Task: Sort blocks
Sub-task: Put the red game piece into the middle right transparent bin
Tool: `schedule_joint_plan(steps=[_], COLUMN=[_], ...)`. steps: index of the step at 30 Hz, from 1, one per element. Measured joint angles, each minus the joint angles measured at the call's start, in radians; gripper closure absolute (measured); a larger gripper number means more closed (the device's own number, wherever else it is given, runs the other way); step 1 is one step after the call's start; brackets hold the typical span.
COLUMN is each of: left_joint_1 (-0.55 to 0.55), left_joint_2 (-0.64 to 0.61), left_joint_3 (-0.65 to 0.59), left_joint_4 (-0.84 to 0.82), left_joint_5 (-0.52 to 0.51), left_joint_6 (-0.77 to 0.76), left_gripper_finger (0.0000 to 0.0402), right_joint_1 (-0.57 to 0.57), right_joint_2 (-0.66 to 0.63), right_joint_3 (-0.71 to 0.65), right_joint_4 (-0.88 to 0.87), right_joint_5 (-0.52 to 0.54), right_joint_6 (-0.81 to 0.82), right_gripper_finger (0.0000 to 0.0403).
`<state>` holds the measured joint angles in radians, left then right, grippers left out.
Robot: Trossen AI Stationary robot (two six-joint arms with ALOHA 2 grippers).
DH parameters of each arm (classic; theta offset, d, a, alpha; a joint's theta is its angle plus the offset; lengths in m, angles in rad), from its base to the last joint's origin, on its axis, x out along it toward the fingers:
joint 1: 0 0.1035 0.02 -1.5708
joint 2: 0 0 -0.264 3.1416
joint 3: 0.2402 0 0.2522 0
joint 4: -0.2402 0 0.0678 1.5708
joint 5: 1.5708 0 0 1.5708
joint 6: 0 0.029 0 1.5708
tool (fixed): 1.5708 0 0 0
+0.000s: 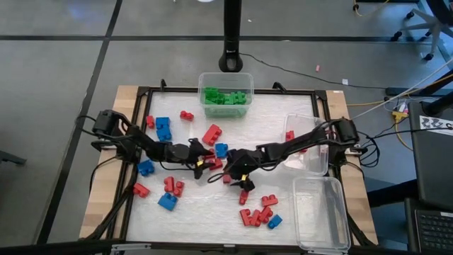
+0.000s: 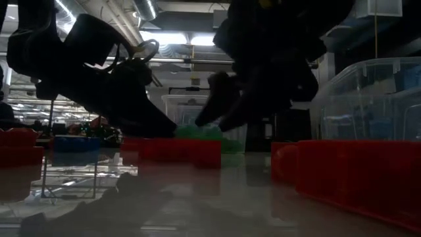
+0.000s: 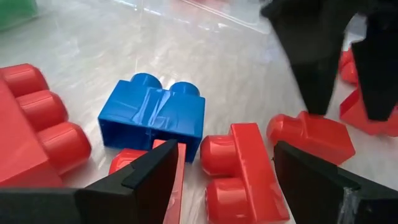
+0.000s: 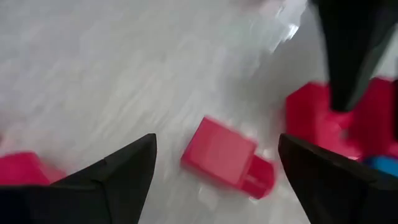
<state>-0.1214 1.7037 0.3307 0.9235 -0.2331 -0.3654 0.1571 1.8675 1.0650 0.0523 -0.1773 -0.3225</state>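
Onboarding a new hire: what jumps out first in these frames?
Both arms meet at mid-table, the left tool and right tool open over a cluster of red blocks and a blue block. At the far edge, one tub holds only green blocks.

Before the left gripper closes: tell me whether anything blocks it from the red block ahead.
Nothing visible does. The left gripper is open, with the red block lying between its fingers. The right gripper hovers just beyond.

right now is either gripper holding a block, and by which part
Nothing is held. The left gripper stands open around a red block; the right gripper is open above another red block.
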Motion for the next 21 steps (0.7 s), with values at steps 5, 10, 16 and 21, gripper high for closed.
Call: schedule_joint_plan(steps=[5,10,16,21], left_joint_1=[-0.019,-0.028,-0.028,-0.028], left_joint_2=[-0.028,-0.028,-0.028,-0.029], left_joint_3=[-0.002,-0.002,-0.002,-0.001], left_joint_4=[-0.014,-0.015,-0.018,-0.021], left_joint_5=[0.000,0.002,0.003,0.003], left_joint_6=[-0.006,-0.006,-0.015,-0.020], left_gripper_finger=[0.0150,0.0150,0.0150,0.0150], right_joint_1=[0.001,0.000,-0.001,-0.002], right_joint_2=[0.008,0.031,0.078,0.135], right_joint_3=[0.000,0.002,0.001,0.003], right_joint_4=[0.021,0.050,0.095,0.123], right_joint_5=[0.018,0.019,0.005,-0.015], right_joint_6=[-0.102,-0.246,-0.316,-0.308], right_gripper_finger=[0.0068,0.0068,0.0068,0.0068])
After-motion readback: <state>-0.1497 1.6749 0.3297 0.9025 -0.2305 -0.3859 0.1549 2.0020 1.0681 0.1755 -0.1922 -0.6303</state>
